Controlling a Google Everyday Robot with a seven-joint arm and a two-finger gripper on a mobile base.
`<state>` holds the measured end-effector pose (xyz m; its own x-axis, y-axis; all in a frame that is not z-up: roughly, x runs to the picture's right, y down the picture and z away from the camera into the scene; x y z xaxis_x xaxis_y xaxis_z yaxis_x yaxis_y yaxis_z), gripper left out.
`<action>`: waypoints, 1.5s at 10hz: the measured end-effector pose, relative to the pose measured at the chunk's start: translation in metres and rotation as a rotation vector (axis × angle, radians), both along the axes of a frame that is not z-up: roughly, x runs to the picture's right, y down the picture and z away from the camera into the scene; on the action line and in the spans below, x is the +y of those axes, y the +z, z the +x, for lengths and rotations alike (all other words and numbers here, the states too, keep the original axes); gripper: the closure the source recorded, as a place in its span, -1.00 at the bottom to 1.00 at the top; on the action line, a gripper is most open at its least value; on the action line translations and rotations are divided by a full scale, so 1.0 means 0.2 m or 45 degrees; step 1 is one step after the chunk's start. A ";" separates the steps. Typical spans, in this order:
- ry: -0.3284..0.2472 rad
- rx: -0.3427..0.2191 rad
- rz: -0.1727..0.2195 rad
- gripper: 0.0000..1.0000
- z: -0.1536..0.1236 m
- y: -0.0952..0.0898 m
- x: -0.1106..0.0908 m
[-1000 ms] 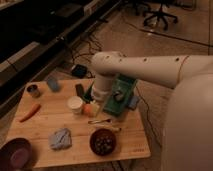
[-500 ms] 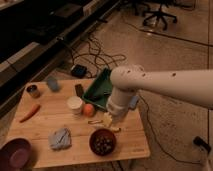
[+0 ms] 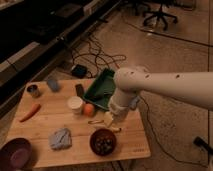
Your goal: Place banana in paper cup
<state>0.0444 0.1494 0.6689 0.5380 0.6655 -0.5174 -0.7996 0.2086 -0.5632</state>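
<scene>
The banana (image 3: 114, 128) is a slim pale-yellow fruit lying on the wooden table (image 3: 75, 125), just behind the brown bowl (image 3: 103, 141). The white paper cup (image 3: 75, 104) stands upright left of it, with a round orange fruit (image 3: 89, 109) between them. My gripper (image 3: 109, 119) hangs from the big white arm (image 3: 165, 87) and sits high over the banana's middle, hiding part of it. The cup looks empty.
A green tray (image 3: 102, 90) lies at the table's back right, partly under the arm. An orange carrot (image 3: 29, 112), a metal can (image 3: 33, 90), a blue cloth (image 3: 60, 138) and a purple bowl (image 3: 15, 152) are on the left. Cables cross the floor behind.
The arm has swung from over the tray and cup toward the front right, bringing my gripper over the banana's spot. The banana and cup have not moved.
</scene>
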 end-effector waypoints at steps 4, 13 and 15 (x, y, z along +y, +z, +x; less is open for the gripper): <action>0.172 0.103 -0.012 0.22 0.22 0.07 0.05; 0.501 0.177 -0.117 -0.39 0.40 0.32 0.27; 0.508 0.184 -0.112 -0.60 0.43 0.32 0.24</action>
